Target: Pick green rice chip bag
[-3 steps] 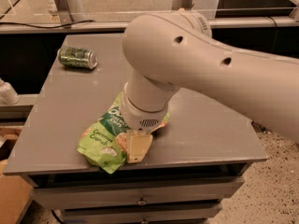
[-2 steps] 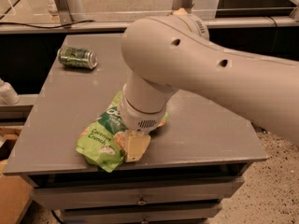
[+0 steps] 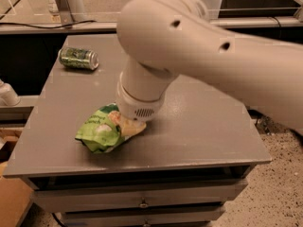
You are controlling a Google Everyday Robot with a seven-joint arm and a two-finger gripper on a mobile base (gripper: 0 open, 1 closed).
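The green rice chip bag is bright green and crumpled, near the front left of the grey table. My gripper comes down from the large white arm onto the bag's right end. One cream finger shows pressed against the bag, and the other is hidden behind the wrist. The bag looks bunched in the grip, with its left end hanging just above the table.
A small green drink can lies on its side at the table's back left. The table has drawers below its front edge. A cardboard box stands on the floor at the left.
The bag has crumpled and risen a little toward the wrist. The arm has moved up and to the left. The can has not moved.
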